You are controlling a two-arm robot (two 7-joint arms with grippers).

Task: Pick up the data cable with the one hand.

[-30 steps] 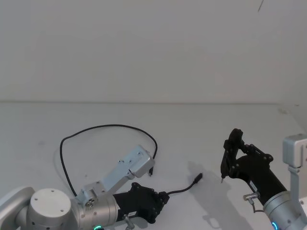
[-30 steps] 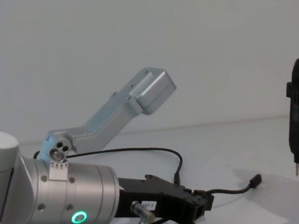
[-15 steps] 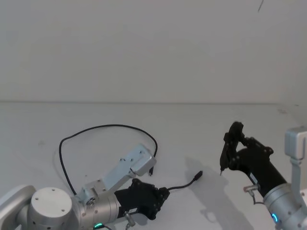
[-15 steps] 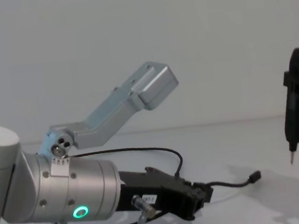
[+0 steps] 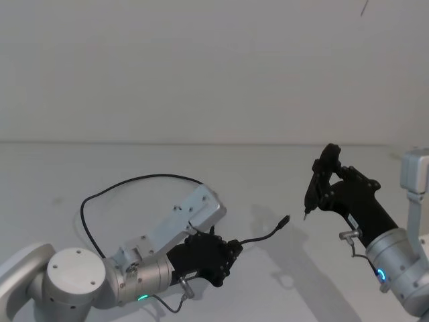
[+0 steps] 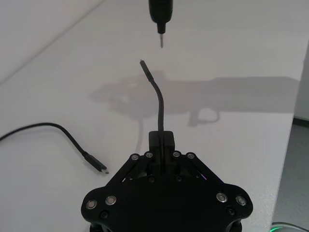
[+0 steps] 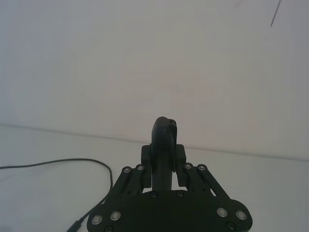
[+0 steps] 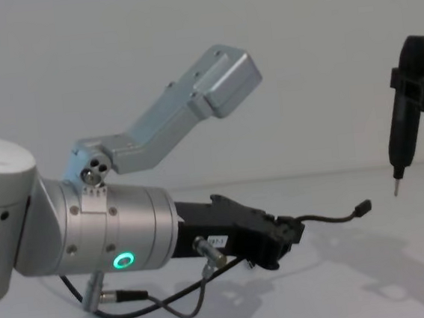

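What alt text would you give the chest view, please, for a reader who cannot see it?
The left gripper, jaws shut on the cable, holds its plug end in the air above the white table. At the right edge, the right gripper holds a pen-like tool, tip down, near the plug.

Bare bench [image 5: 221,168] ahead. Narrow gap between raised data cable [image 5: 265,237] plug and pen tool [image 5: 313,190] tip; slack loop lying at left.
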